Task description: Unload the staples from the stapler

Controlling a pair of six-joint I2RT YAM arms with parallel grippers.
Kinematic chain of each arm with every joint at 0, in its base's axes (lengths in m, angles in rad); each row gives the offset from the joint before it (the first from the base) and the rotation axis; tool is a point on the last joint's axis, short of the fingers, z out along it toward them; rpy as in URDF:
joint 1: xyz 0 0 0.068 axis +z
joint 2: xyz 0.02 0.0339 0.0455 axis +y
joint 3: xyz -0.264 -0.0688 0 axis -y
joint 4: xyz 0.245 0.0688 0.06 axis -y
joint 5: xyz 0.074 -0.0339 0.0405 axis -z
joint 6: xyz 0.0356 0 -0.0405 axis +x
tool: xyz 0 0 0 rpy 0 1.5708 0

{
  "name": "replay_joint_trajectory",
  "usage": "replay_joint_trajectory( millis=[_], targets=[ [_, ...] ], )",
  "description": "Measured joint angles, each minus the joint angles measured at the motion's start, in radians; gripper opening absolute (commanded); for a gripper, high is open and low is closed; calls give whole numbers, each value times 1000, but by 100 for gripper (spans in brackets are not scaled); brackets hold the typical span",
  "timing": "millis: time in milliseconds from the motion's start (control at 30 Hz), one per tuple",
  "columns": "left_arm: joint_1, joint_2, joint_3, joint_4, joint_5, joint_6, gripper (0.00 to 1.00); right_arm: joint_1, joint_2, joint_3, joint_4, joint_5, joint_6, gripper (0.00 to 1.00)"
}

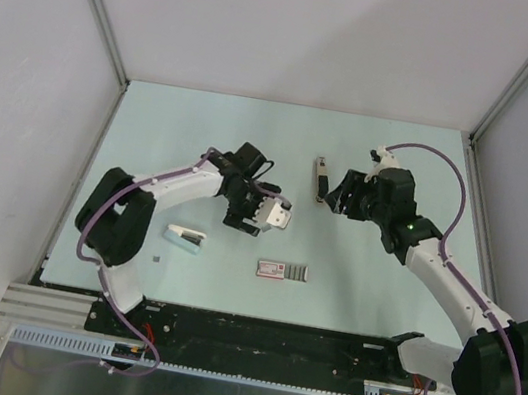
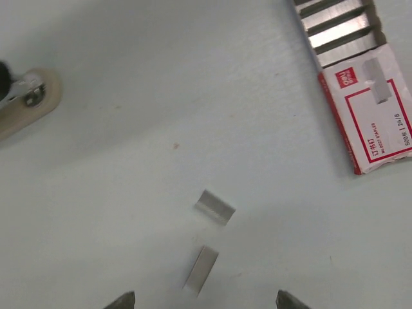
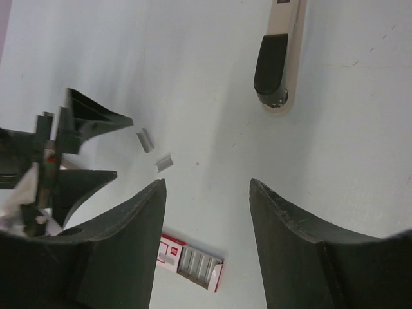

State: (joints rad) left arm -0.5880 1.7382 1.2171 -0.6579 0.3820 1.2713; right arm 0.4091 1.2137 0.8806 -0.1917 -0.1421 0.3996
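The stapler (image 1: 320,180) is a slim dark bar with a pale strip, lying on the table at centre back. It also shows in the right wrist view (image 3: 280,55), and its beige end shows in the left wrist view (image 2: 26,103). Two short strips of staples (image 2: 215,207) lie loose on the table just ahead of my left gripper (image 2: 206,302), which is open and empty. They also show in the right wrist view (image 3: 146,140). My right gripper (image 3: 206,193) is open and empty, hovering just right of the stapler (image 1: 333,197). My left gripper (image 1: 272,207) is left of centre.
A red-and-white staple box (image 1: 284,270), with several strips showing at its open end, lies nearer the front; it also shows in both wrist views (image 2: 360,84) (image 3: 193,262). A small white and dark object (image 1: 186,236) lies at front left.
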Motion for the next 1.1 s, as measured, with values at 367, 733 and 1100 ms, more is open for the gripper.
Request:
replay_joint_trajectory(
  millis=[367, 733, 1100],
  targets=[
    [-1, 156, 84, -62, -5, 153, 61, 0, -10, -16, 49, -42, 5, 55],
    [-1, 205, 114, -95, -16, 188, 48, 0, -7, -16, 71, -64, 15, 54],
    [-16, 241, 166, -154, -52, 185, 40, 0, -6, -16, 77, -77, 18, 52]
  ],
)
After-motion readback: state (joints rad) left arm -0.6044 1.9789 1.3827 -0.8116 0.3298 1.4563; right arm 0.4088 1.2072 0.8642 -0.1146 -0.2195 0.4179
